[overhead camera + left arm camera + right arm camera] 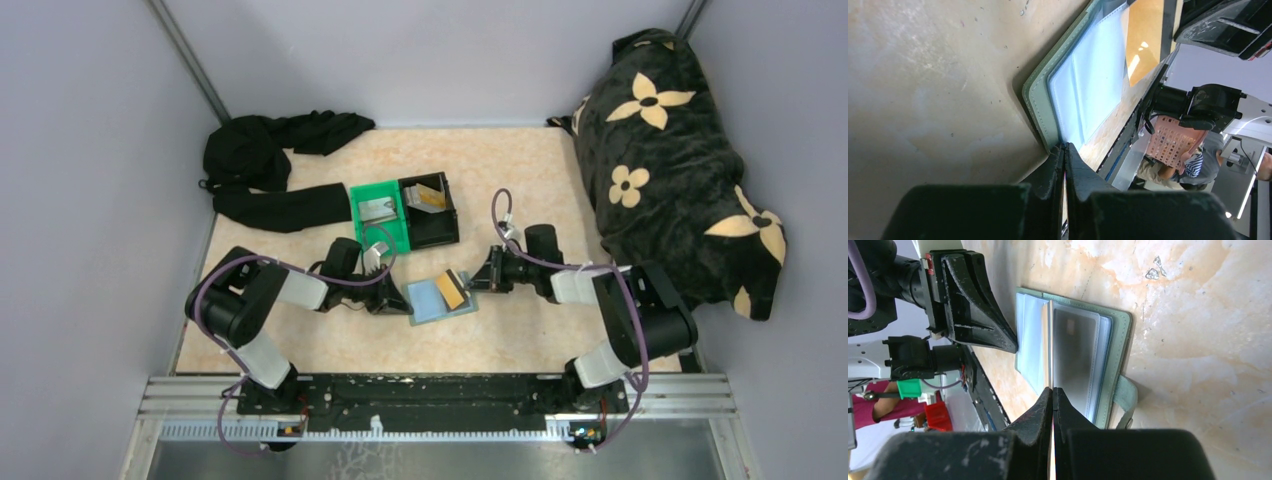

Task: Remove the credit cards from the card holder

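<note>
The grey-blue card holder point(428, 303) lies open on the table between my arms. My right gripper point(470, 283) is shut on a tan-gold credit card with a dark stripe point(450, 289) and holds it tilted over the holder's right panel. In the right wrist view that card point(1050, 342) is edge-on, running out from the shut gripper point(1053, 388), and a pale grey card point(1075, 355) sits in a clear sleeve of the holder point(1120, 340). My left gripper point(402, 297) is shut at the holder's left edge; the left wrist view shows its tips point(1064, 146) pinched at the holder's corner point(1088, 80).
A green bin point(392, 236) holding a grey card and a black bin point(437, 232) holding a tan card stand just behind the holder. Black cloth point(270, 165) lies at the back left. A black flowered bag point(670, 150) fills the right side. A metal rail point(440, 395) runs along the near edge.
</note>
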